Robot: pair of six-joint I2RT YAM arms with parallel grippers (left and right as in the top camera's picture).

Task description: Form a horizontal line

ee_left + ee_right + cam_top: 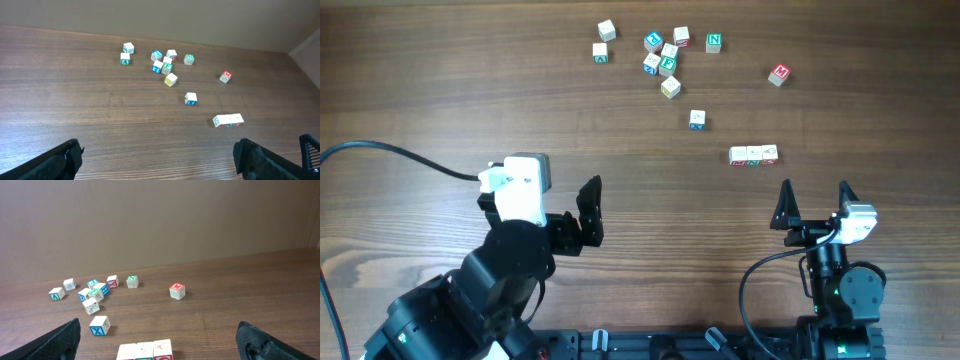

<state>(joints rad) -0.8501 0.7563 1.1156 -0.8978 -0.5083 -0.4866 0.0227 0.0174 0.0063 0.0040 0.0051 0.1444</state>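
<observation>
Row: we see the horizontal line point(753, 154), three cubes touching edge to edge, lying right of centre on the surface point(440, 90).
Neighbours: a blue-letter cube point(697, 120) sits near its far-left end; a red M cube point(779, 74) sits farther back; a cluster of loose cubes point(665, 55) is well apart.
Right tool point(815, 190): wide, holding nothing, just near of the row.
Left tool point(590, 212): wide, holding nothing, well left of the row.

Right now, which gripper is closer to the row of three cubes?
Right. The right gripper hangs just short of the row of three cubes; the left gripper is far off to its left.
</observation>
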